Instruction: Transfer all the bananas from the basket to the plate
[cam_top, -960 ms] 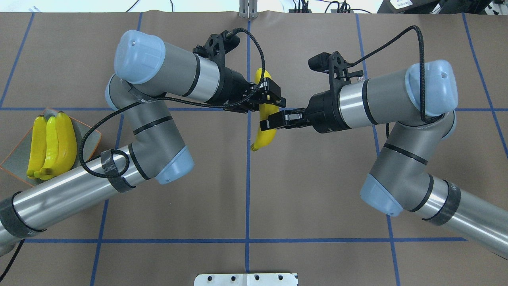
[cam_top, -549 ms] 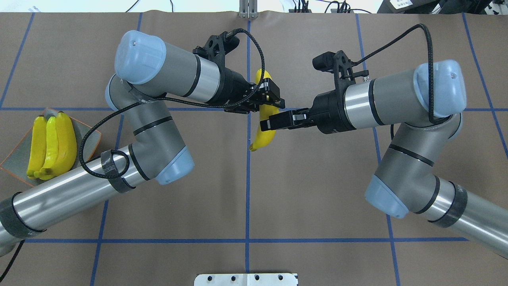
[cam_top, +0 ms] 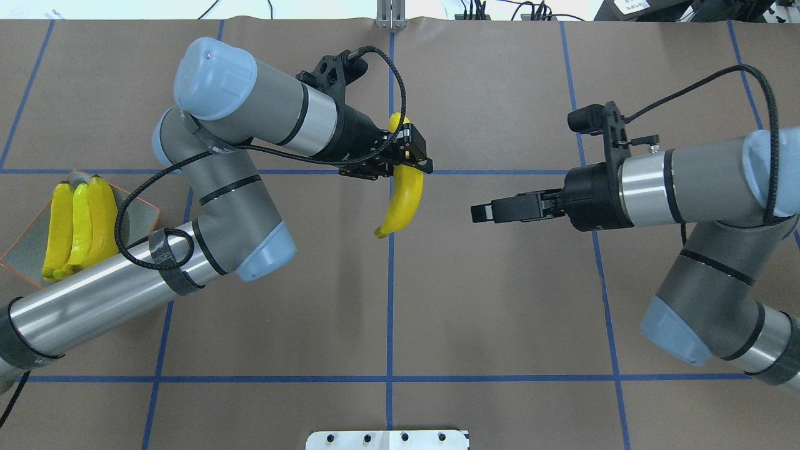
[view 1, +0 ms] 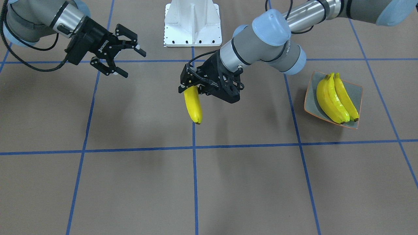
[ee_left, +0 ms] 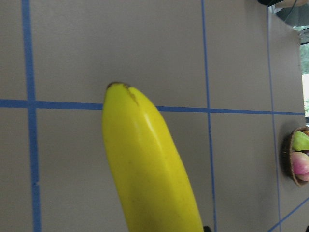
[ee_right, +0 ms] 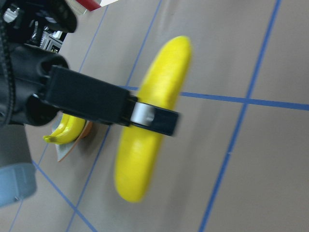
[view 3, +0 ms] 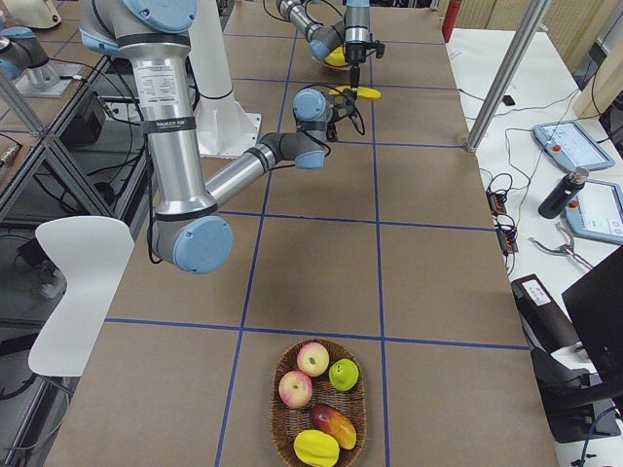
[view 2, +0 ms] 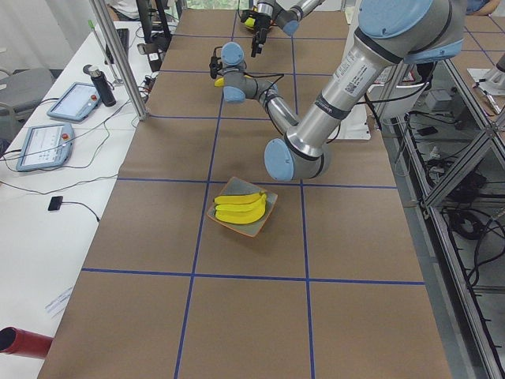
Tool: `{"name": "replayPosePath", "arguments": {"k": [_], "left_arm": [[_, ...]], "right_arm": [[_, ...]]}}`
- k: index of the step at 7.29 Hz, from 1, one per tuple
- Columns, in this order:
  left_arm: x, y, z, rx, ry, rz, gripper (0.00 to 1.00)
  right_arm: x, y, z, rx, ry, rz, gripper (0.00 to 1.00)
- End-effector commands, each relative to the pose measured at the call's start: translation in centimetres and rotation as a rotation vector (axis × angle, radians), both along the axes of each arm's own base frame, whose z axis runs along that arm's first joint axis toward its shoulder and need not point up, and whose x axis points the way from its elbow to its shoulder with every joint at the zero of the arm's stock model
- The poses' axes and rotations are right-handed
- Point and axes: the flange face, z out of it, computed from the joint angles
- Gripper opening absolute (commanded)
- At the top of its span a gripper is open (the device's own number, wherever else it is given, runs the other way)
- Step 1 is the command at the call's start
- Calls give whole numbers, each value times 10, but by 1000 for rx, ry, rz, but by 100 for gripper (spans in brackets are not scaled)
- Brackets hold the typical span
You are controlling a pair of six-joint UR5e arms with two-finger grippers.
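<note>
**One banana in the air, and a crowded plate waiting**

The left claw (cam_top: pixel 409 156) is clamped on a banana (cam_top: pixel 403 197) near its middle. The lower part hangs free above the middle of the table (cam_top: pixel 500 312), touching nothing. The right claw (view 1: pixel 132 63) stands well off to the side with its fingers spread and nothing between them.

The plate (view 1: pixel 357 89) sits at the robot's left end of the table. Three bananas (view 1: pixel 333 98) already lie side by side on it and cover much of its floor. The basket (view 3: pixel 274 409) at the far right end shows apples and other fruit; whether a banana remains in it I cannot tell.

The main risk looks to be the grip. The skin is glossy, so a quick swing towards the plate could make the fruit pivot or slide out.

The second risk is the landing. Little bare plate is left, so a drop from height, or one too near the raised edge, could send this banana rolling onto the table or nudge the others off
</note>
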Motion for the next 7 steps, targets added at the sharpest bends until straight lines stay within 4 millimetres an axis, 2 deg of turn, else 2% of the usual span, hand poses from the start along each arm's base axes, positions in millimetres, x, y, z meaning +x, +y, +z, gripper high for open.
{"name": "replayPosePath", "arguments": {"k": [1, 2, 3, 4, 5, 6, 7], "left_arm": [[-38, -26, 38, -79, -240, 15, 0], [-60, -16, 47, -75, -377, 42, 0], [-88, 2, 65, -44, -534, 23, 0], [-104, 12, 81, -63, -710, 23, 0], [-102, 21, 99, -67, -897, 26, 0], [-82, 33, 122, -47, -1030, 34, 0], [-89, 36, 159, -74, -1139, 34, 0]], "right_arm": [[22, -30, 51, -59, 75, 98, 100], [23, -36, 61, -68, 91, 123, 100], [22, -43, 73, -85, 110, 130, 100], [28, -52, 83, -100, 123, 147, 100], [30, -56, 92, -114, 135, 153, 100], [35, -59, 95, -120, 140, 160, 100], [50, -61, 109, -139, 158, 181, 100]]}}
